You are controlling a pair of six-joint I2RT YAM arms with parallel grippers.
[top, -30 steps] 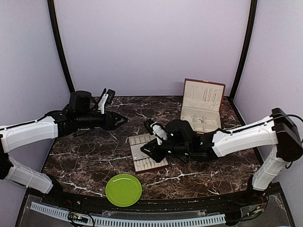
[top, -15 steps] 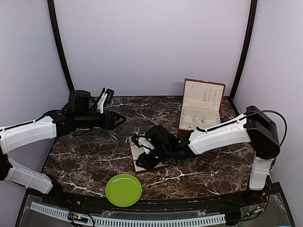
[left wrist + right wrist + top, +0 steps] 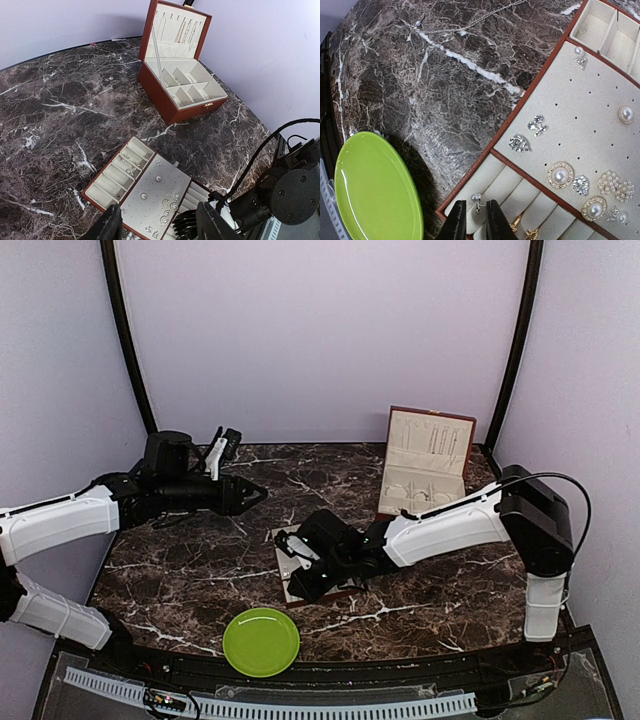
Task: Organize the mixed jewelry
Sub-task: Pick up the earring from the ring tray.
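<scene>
Pinch of my right claw is narrow, still open around a small white pearl stud above the near-left corner of the cream-lined, reddish-edged flat tray. More pearl and sparkly silvery studs sit on its perforated panel. A thin silver chain lies on the dark marble tabletop. My left claw hangs half-wide, holding nothing.
</scene>
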